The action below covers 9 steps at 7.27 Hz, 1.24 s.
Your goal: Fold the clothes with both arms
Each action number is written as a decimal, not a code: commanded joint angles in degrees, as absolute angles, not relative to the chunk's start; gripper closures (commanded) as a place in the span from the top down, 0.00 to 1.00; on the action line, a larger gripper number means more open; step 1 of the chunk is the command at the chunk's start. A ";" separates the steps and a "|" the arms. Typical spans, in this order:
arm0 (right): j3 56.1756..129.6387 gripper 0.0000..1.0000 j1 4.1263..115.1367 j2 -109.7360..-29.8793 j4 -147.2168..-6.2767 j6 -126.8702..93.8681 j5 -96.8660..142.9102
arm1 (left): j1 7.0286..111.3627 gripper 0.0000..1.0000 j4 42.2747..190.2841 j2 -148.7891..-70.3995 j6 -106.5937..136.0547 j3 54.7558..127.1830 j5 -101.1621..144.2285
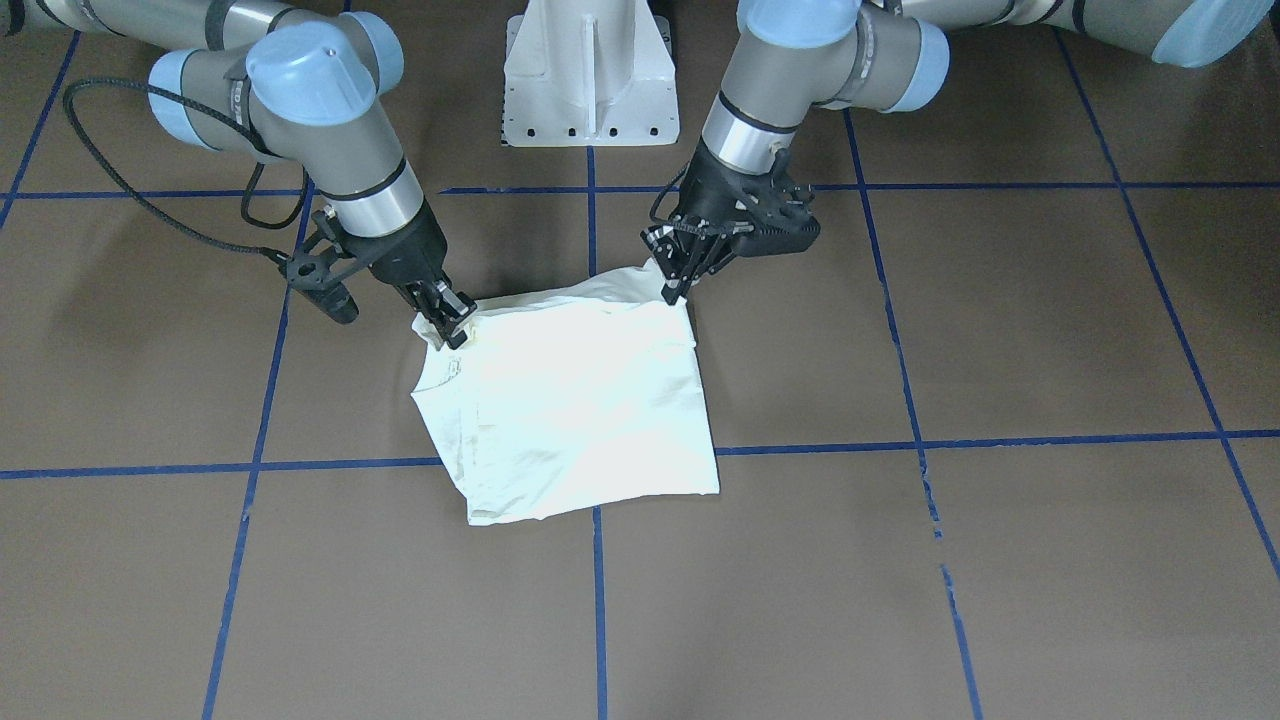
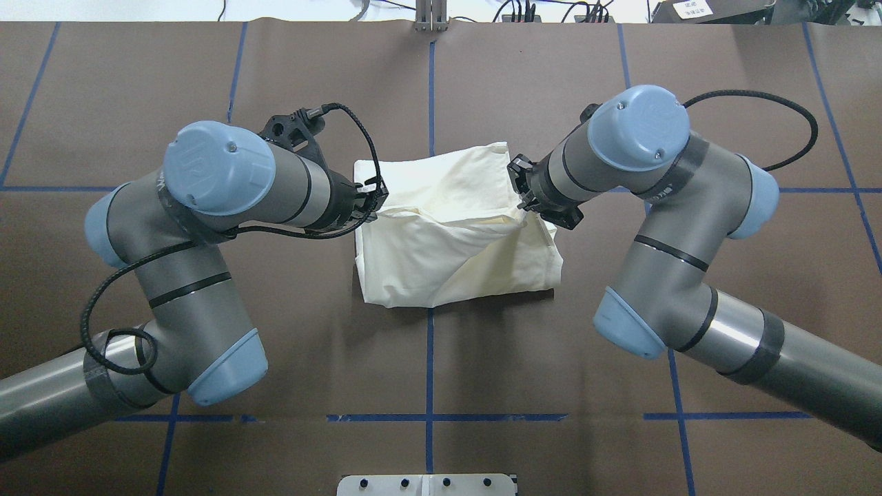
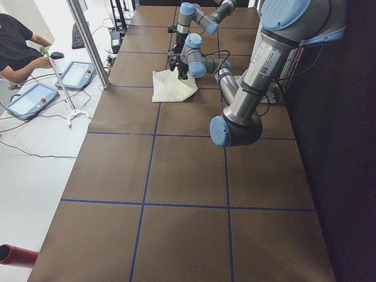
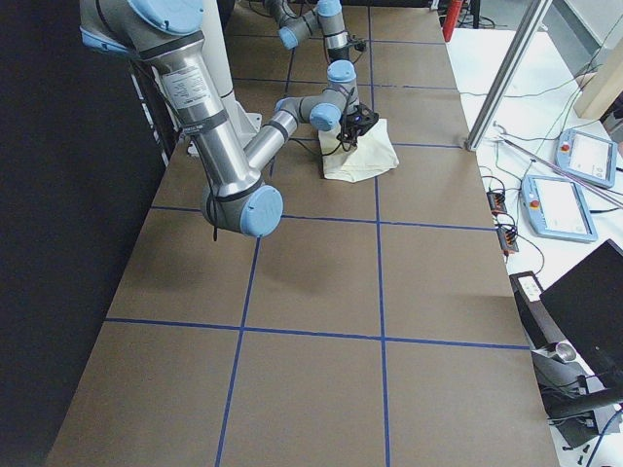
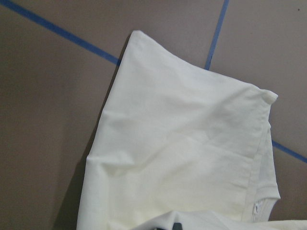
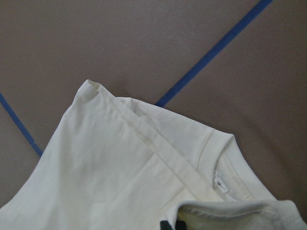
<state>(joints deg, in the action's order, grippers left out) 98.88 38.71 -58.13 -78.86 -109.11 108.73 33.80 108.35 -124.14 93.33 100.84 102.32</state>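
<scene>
Though folded down to a rough rectangle, not yet finished, by the look of it.

From the front, shows the shirt [image 1: 580,410] lying mid-surface [image 1: 1000,330], sleeves tucked out of sight and print hidden. Shows the right fingers [image 1: 452,322] pinched closed on one robot-side corner and the left fingers [image 1: 677,287] pinched closed on the other.

From overhead, catches the left fingers [image 2: 368,200] and right fingers [image 2: 525,195] clamping the two ends of one edge, drawn fairly taut between them and lifted, with cloth sloping from it down to the surface.

From the left end, gives only a small pale wedge of shirt [image 3: 173,88] under both wrists, too small to judge any grip. Same from the right end: shirt [image 4: 365,156] small and far off.

From the left wrist, looks down on a smooth folded panel of shirt [image 5: 182,143] with a hem along one side. Offers barely a dark sliver at the bottom, so no telling the gap here.

From the right wrist, takes in the collar [image 6: 232,172] with its small tag and a seam band crossing the cloth. Again only a dark tip at the bottom.

Reads as a late fold in hand: sleeves and first folds done, held edge yet to be carried across, laid flat and let go.
</scene>
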 commanded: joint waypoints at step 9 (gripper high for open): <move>71.22 0.00 43.24 -41.24 -78.31 -98.09 111.45 | 40.60 0.00 125.91 -132.17 86.40 74.49 102.13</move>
